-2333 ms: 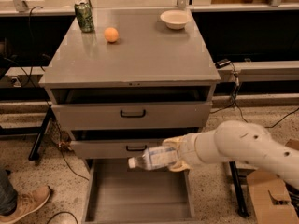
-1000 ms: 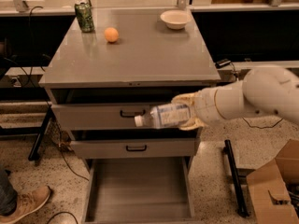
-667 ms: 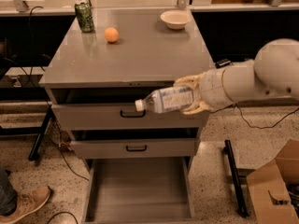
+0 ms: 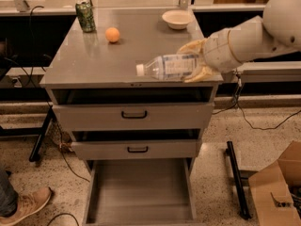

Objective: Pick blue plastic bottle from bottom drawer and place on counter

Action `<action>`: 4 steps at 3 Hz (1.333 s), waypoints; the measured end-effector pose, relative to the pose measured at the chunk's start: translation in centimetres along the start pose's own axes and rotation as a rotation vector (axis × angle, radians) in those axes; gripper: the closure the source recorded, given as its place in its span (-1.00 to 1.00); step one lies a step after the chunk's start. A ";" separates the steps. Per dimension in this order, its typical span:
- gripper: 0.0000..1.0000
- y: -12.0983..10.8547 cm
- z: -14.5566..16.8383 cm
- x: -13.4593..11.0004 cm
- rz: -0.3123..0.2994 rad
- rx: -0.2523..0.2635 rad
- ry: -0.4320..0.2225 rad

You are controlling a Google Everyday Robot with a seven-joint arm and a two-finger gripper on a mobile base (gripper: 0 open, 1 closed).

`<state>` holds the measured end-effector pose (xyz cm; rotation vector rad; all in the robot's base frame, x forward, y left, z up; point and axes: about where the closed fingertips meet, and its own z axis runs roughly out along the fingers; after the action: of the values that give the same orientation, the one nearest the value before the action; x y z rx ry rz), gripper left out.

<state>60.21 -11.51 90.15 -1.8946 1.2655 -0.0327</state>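
The blue plastic bottle (image 4: 168, 66), clear with a white cap and pale label, lies sideways in my gripper (image 4: 196, 61), cap pointing left. The gripper is shut on the bottle's base end and holds it just over the front right part of the counter (image 4: 94, 60). The bottle does not touch the top. The bottom drawer (image 4: 141, 187) is pulled out below, its grey floor bare. My white arm reaches in from the upper right.
A green drink can (image 4: 85, 16), an orange ball (image 4: 112, 34) and a white bowl (image 4: 177, 19) stand on the counter's far part. Two upper drawers with black handles are shut. A cardboard box (image 4: 277, 192) sits lower right, a shoe (image 4: 23, 206) lower left.
My gripper has lifted the bottle from in front of the lower drawers up past the top drawer to above the counter's front right edge.
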 end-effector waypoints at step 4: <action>1.00 -4.4 1.4 2.8 0.274 0.033 -0.179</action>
<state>65.50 -12.18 90.99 -1.6415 1.3794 0.2527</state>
